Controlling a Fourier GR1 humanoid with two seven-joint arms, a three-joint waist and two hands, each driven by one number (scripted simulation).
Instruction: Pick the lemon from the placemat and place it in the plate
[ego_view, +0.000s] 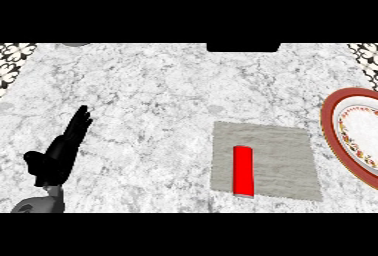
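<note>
A grey placemat lies right of the counter's middle. On it rests a red cylinder, lying lengthwise near the mat's left side; no lemon shows. A plate with a red rim and patterned white centre sits at the right edge, partly cut off. My left hand stands at the lower left with straight fingers pointing up, open and holding nothing, far from the mat. My right hand does not show.
The marble counter stretches between my left hand and the placemat. A dark object sits at the far edge, and patterned floor tiles show in the upper corners.
</note>
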